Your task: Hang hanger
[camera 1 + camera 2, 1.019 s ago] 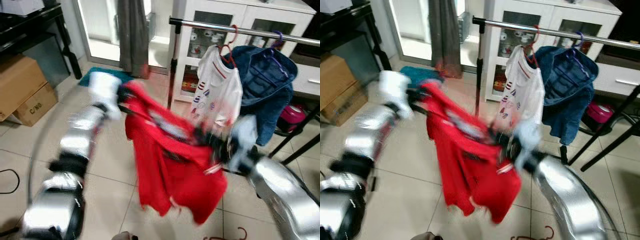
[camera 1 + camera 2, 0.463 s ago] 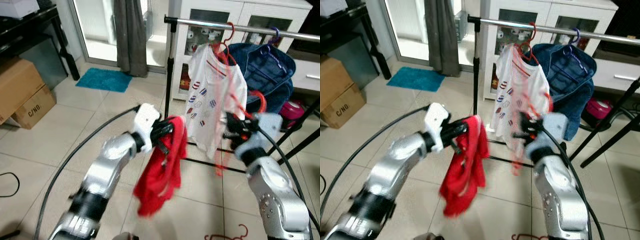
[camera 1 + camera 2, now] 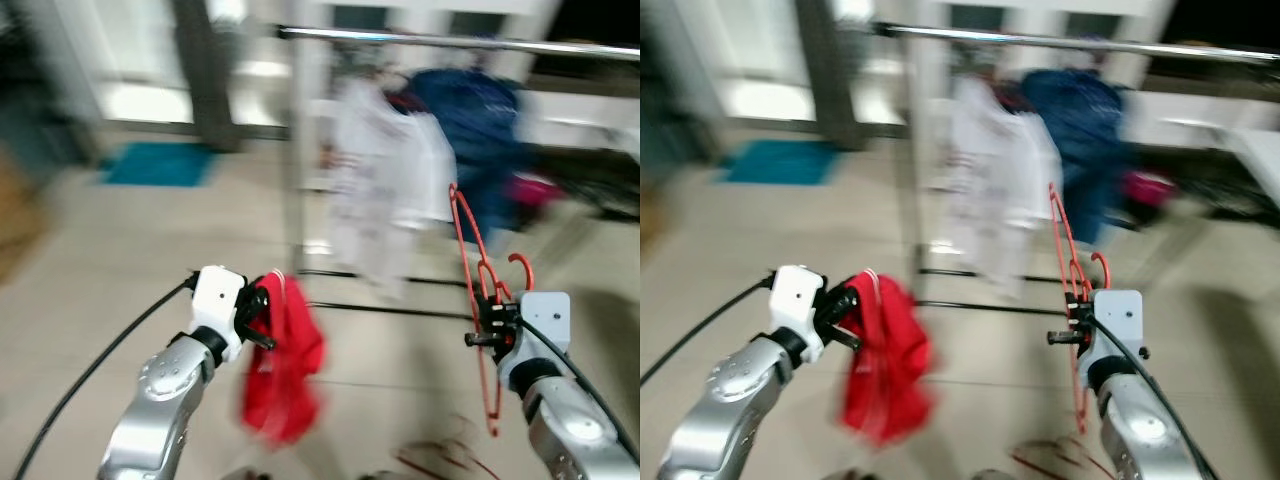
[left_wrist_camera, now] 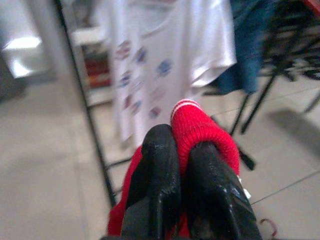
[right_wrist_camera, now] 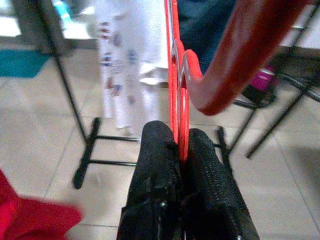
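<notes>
Blurred tiled flooring runs back to a clothes rail [image 3: 450,42] at the far side, where a white shirt [image 3: 385,160] and a blue jacket [image 3: 470,110] are hung. A red hanger [image 3: 478,290] is clamped in the right gripper [image 3: 484,322], its long axis upright, well below the rail. A red garment [image 3: 282,365] is pinched by the left gripper [image 3: 258,308].

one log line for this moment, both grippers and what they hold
left gripper: shut on red knit garment | right gripper: shut on red plastic hanger | metal clothes rail: ahead | head views: blurred
</notes>
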### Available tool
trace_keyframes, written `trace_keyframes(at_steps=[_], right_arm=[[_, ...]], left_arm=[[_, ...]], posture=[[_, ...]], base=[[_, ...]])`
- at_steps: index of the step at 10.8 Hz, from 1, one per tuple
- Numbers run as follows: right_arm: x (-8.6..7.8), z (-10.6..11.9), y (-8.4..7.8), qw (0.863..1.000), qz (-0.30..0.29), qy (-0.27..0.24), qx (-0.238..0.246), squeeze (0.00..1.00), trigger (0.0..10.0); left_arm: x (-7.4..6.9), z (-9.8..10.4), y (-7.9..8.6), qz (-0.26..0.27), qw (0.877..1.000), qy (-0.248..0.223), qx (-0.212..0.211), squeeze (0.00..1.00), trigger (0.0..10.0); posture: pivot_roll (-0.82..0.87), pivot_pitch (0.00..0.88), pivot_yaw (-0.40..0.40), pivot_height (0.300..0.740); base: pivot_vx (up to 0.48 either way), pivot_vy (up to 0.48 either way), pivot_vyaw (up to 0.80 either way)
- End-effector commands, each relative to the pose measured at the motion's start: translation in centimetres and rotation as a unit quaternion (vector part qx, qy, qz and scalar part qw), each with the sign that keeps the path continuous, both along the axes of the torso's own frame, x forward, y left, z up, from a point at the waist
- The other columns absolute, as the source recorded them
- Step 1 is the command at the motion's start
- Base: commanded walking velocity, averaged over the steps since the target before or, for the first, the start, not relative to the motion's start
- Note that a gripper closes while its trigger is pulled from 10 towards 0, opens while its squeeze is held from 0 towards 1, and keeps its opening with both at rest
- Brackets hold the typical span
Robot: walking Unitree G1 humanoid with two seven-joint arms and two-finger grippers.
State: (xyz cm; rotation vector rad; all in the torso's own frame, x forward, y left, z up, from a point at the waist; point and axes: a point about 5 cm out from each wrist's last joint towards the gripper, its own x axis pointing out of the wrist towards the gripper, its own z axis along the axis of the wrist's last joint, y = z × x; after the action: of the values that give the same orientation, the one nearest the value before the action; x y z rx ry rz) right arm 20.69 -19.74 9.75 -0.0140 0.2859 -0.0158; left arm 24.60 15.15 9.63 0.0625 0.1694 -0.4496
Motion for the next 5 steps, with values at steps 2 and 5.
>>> trace_keyframes(at_steps=[2,5], right_arm=[[-0.5,0.7,-0.9,0.998,-0.043,-0.035,-0.016,0.00,10.0],[-1.1,0.3,0.0,0.995,-0.066,0.001,0.071,0.00,10.0]], left_arm=[[0.7,1.1,-1.0,-0.017,0.999,-0.031,-0.008,0.00,10.0],[0.7,1.5,-1.9,-0.022,0.999,-0.039,-0.008,0.00,10.0]], posture=[[-0.13,0.022,0.038,0.740],[-0.13,0.027,0.040,0.740]], base=[[0.000,0.000,-0.80],[0.000,0.000,-0.77]])
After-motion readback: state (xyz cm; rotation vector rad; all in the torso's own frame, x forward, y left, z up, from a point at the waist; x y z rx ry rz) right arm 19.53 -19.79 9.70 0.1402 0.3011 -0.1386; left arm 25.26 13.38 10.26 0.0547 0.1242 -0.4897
